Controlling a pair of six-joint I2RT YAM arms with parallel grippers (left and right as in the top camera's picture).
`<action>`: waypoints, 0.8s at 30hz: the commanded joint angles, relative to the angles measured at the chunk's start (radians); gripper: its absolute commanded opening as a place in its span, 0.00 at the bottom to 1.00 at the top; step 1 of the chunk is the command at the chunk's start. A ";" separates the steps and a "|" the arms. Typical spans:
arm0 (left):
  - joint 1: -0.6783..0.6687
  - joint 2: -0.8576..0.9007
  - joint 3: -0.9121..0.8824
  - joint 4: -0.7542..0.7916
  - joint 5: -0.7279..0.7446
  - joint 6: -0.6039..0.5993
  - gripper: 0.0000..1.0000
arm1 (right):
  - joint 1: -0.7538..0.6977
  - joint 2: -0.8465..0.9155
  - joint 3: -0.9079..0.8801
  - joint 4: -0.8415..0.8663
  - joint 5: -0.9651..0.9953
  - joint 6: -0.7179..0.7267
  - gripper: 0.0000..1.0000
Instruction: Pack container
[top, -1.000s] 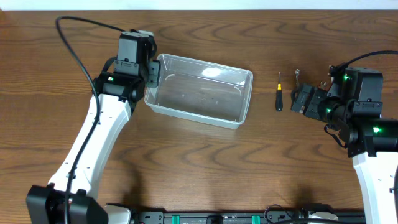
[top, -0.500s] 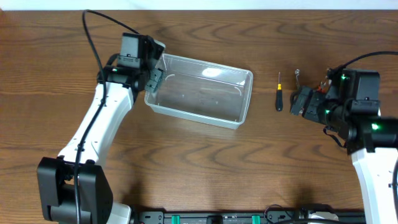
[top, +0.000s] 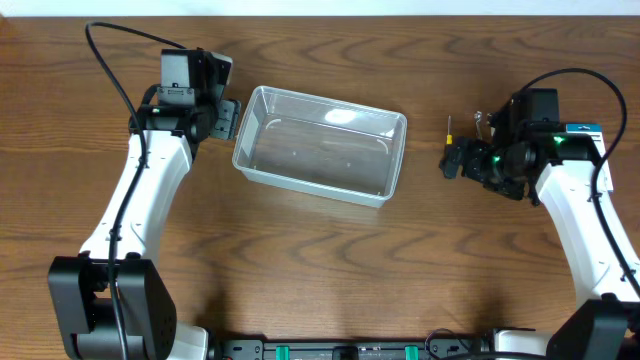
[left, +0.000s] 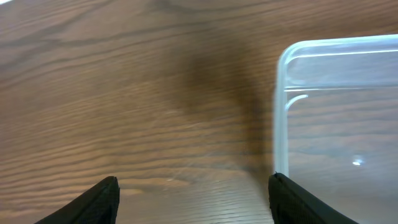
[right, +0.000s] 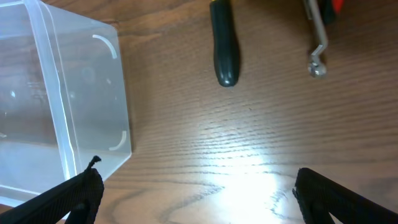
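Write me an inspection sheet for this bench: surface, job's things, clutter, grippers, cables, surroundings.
Surface: brown wood-grain table, no spills seen.
Job's things: clear rectangular plastic container, upright, nothing inside.
Clutter: small black-handled tool and bent silver metal piece lie on the table beyond the container's right end, apart from each other.
Grippers: left gripper open, fingers wide apart, beside the container's left end; right gripper open, above the table near the black-handled tool, holding nothing.
Cables: left-arm black cable loops above the table; right-arm black cable arcs over the arm.
Surroundings: pale strip along the far table edge; black rail with green clips along the near edge.
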 joint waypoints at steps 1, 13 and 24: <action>0.007 0.013 0.008 -0.014 0.116 -0.010 0.69 | 0.011 0.003 0.011 0.013 -0.035 0.006 0.99; 0.008 0.013 0.002 -0.059 0.126 -0.014 0.69 | 0.050 0.101 0.011 0.156 -0.027 0.039 0.91; 0.008 0.013 -0.018 -0.085 0.125 -0.014 0.69 | 0.073 0.240 0.011 0.239 -0.080 0.051 0.42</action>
